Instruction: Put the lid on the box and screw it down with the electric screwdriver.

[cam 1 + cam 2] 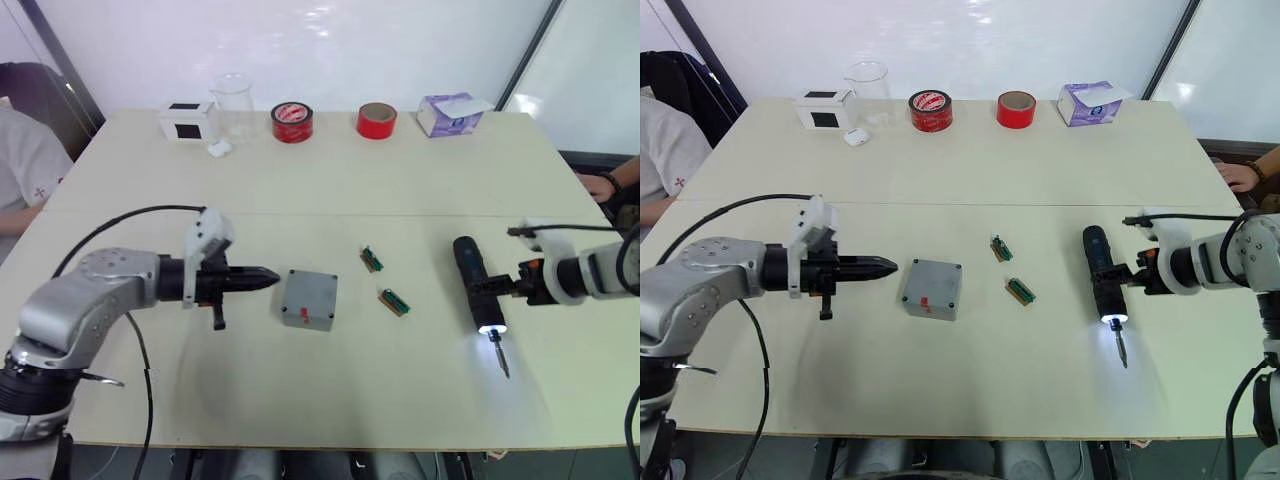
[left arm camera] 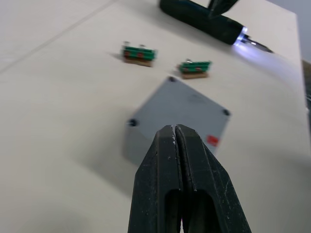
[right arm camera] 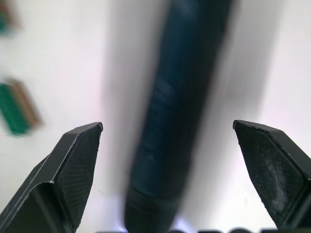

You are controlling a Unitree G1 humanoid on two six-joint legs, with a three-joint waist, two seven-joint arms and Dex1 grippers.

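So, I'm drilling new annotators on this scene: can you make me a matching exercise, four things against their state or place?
Things:
1. lid
2. electric screwdriver
3. left gripper
4. right gripper

States:
A. fingers shut, pointing at the gray box
B. lying on the table, tip light on
C. sitting on the box, red mark up
D. fingers open on either side of the black tool

Pairs: 1-C, 2-B, 3-A, 4-D

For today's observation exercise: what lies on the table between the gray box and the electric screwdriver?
Two small green circuit boards lie between the box and the electric screwdriver, apart from both, as the left eye view shows.
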